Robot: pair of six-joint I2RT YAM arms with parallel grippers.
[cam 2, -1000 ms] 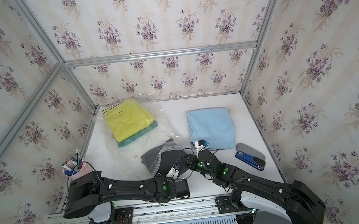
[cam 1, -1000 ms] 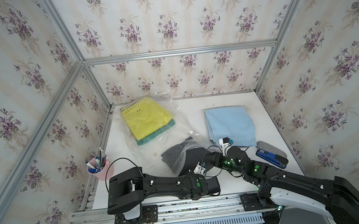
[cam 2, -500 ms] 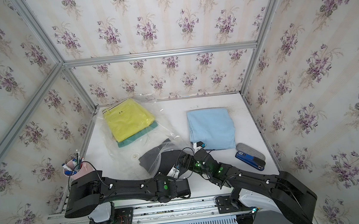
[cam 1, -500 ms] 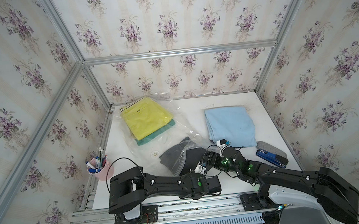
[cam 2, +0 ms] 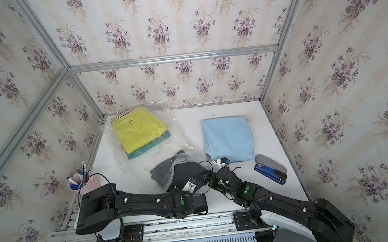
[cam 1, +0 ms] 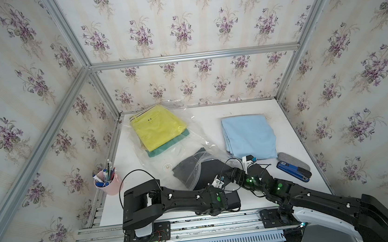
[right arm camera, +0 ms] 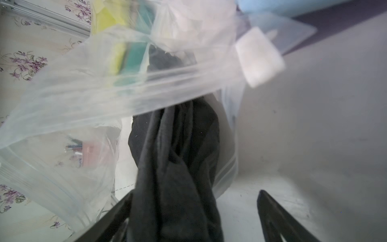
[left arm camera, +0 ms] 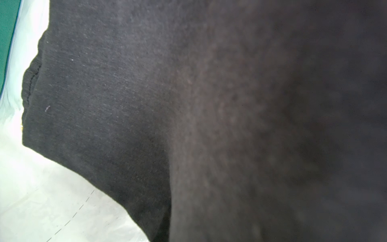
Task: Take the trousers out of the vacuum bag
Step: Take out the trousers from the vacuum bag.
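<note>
1. Opening wide, the right gripper (right arm camera: 195, 193) has its two fingers well apart on either side of the bunched black trousers (right arm camera: 173, 163). A second ago the fingers were much closer together, so this looks like a release rather than a grab.
2. The left gripper (cam 1: 216, 185) sits at the near edge of the same trousers. Its wrist view is filled with black cloth and shows no fingers, so I cannot tell whether that claw is clamped.
3. The black trousers lie half out of the vacuum bag (cam 1: 189, 136). Their far part is under the plastic, and their near part is bare past the zip strip (cam 1: 199, 162).
4. The pull-out seems unfinished: the right arm probably needs a firm hold before dragging the rest clear.
5. Compared with the earlier frame, the trousers' far corner has crept slightly left. The yellow-green trousers (cam 1: 158, 127) and teal green trousers (cam 1: 168, 146) stay bagged, and the light blue trousers (cam 1: 250, 135) stay out on the table (cam 1: 211, 115).
</note>
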